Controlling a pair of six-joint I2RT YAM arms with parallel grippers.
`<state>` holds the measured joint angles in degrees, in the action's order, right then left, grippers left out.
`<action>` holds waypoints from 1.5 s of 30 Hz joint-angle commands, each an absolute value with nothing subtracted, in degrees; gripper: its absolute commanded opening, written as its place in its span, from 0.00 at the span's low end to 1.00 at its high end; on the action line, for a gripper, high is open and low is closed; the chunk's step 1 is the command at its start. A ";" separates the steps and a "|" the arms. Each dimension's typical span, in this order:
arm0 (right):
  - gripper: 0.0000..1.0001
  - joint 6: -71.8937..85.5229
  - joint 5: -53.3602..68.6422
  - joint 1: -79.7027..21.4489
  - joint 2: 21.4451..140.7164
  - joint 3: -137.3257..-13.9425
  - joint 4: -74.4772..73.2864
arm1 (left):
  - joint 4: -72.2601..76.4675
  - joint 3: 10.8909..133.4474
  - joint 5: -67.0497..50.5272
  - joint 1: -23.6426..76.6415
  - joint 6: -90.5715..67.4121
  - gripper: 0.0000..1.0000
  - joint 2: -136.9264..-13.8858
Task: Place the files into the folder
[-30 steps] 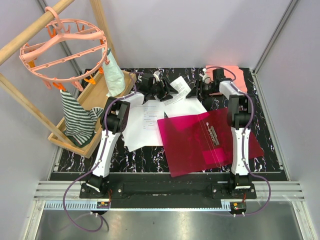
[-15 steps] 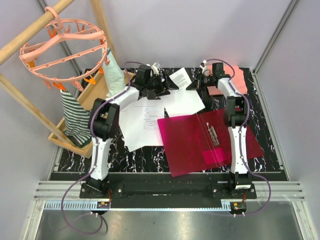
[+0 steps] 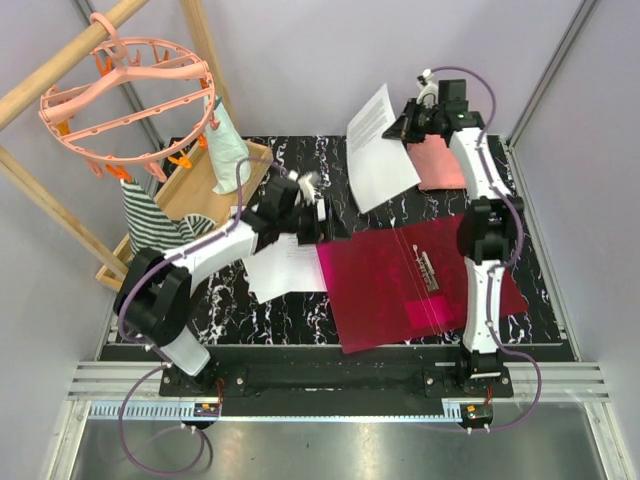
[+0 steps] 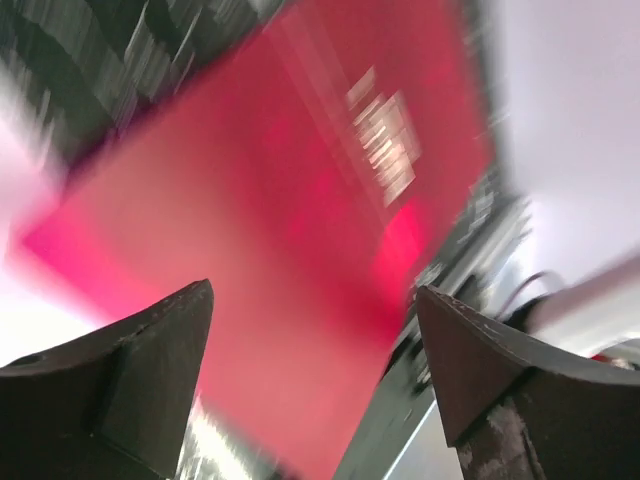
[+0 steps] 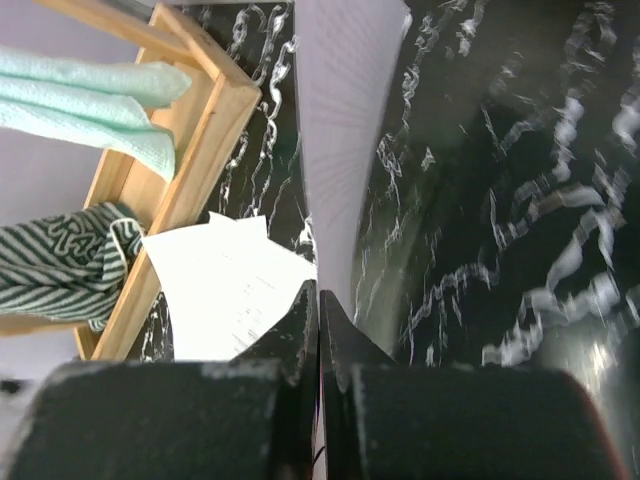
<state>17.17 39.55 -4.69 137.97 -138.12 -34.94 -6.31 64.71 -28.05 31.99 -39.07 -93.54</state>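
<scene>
"Files [image 3: 285, 265]: position?" (A)

"Most lie flat on the bench [image 3: 548, 240], against the left edge of the open crimson folder [image 3: 420, 285]. One sheet [image 3: 378, 150] is held up off the bench at the back, its right edge in the right pincer [image 3: 408, 128], jaws closed on it." (B)

"Surroundings, obstructions?" (A)

"Salmon cloth [image 3: 442, 165] beneath the right pincer. Wooden tray [image 3: 190, 195] at left with mint towel [image 3: 228, 150] and striped garment [image 3: 150, 225]; round peg hanger [image 3: 125, 95] above. The left wrist covers the flat pile's far edge." (B)

"Arm poses?" (A)

"Right arm stretched far back and high. Left arm reaches diagonally to centre, left pincer [image 3: 320, 222] over the files–folder border, jaws wide, nothing held." (B)

"View differences?" (A)

"Left wrist, blurred: folder and its metal clip [image 4: 385, 140] between spread fingers [image 4: 130, 370]. Right wrist: sheet seen edge-on, rising from the closed jaws, flat pile below." (B)
</scene>
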 commanded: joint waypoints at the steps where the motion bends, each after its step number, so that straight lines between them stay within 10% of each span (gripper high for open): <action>1: 0.00 13.89 27.08 -4.92 120.87 -131.51 -46.83 | -9.23 54.08 -19.17 34.35 -39.99 0.85 -87.37; 10: 0.01 12.57 24.44 -4.92 97.22 -106.37 -44.31 | -3.71 49.84 -19.86 39.98 -43.77 0.82 -93.24; 21: 0.00 15.38 23.98 -4.92 86.57 -87.72 -43.77 | -12.12 58.34 -15.20 36.49 -33.59 0.00 -94.57; 37: 0.00 25.66 40.97 -4.05 77.43 -68.50 -30.06 | -35.42 78.57 -12.04 21.97 -18.54 0.00 -100.37; 45: 0.00 26.55 33.31 6.58 79.88 -49.76 -21.89 | -37.62 79.10 -5.10 22.06 -18.55 0.37 -98.36</action>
<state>26.50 38.06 2.70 78.46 -54.00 -26.00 -36.40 76.60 -9.96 21.89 -19.57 -100.62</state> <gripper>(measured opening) 0.009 0.279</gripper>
